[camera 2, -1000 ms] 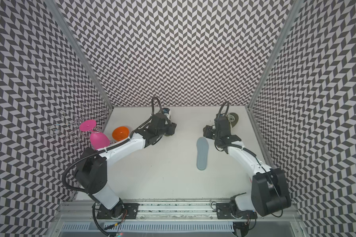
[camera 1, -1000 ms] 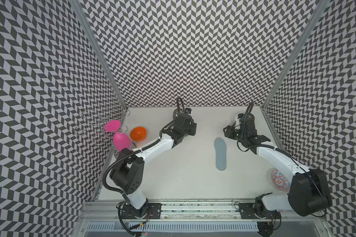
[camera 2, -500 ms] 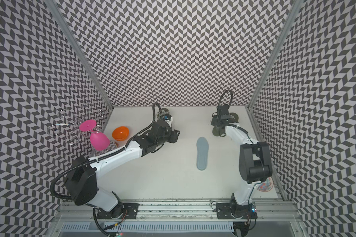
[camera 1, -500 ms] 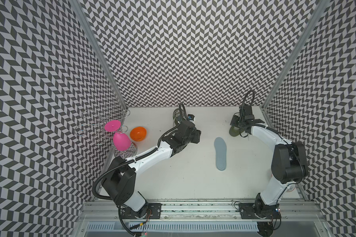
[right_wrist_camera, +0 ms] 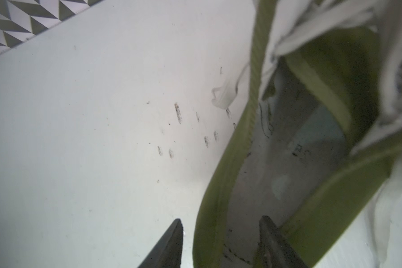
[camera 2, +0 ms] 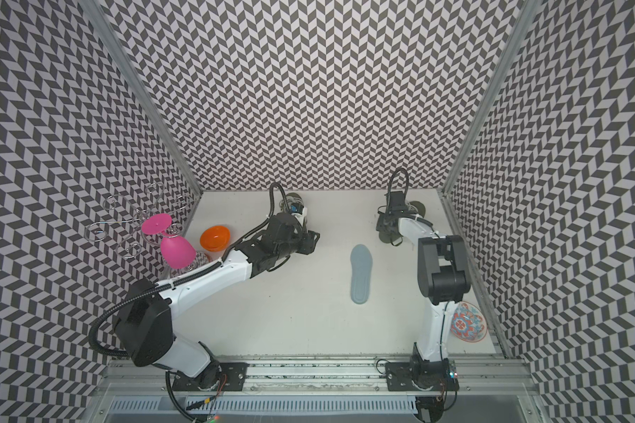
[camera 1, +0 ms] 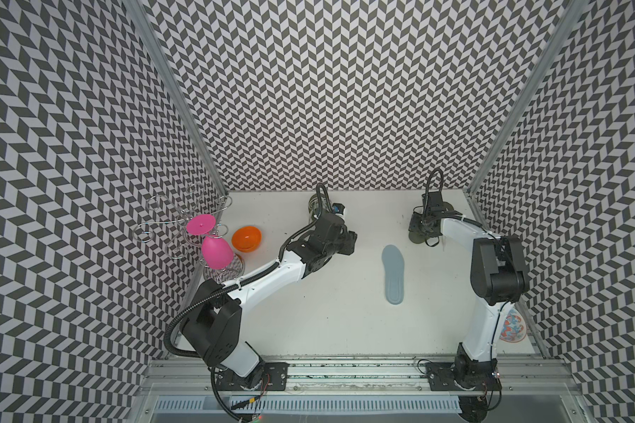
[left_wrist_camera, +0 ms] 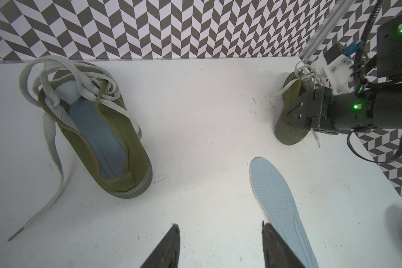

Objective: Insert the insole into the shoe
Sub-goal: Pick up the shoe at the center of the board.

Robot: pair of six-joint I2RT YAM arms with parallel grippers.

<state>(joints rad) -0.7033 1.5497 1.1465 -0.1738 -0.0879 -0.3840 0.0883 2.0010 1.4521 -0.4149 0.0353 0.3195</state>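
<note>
In both top views we see a white desk (camera 1: 327,322) between zigzag-patterned walls, with two arms reaching toward its far edge. A blue-grey insole (camera 1: 393,274) lies flat on the bare desk between the arms, nearer the right one and apart from both. From above, the shoe (camera 1: 417,238) at the far right shows only as a dark olive shape under the right end effector (camera 1: 420,227), and the other shoe (camera 2: 294,201) at the far left is mostly hidden behind the left arm's cable. The left wrist view fills this in: the other shoe (left_wrist_camera: 137,148) stands upright with loose white laces and a blue-grey liner lying inside it. The left end effector (left_wrist_camera: 219,225) hangs over bare desk with its jaws apart and nothing between them, just beside the insole (left_wrist_camera: 281,208). That view also shows the right end effector (left_wrist_camera: 288,114) from the side, at the heel of the shoe (left_wrist_camera: 290,132). The right wrist view, close and blurred, shows what no other does. The right end effector (right_wrist_camera: 222,220) straddles the olive wall of the shoe (right_wrist_camera: 334,197), jaws apart: one finger is outside over the desk and one inside the opening, with a gap on each side. A patterned plate (camera 2: 468,326) shows clearly in a top view beside the right arm's base.
</note>
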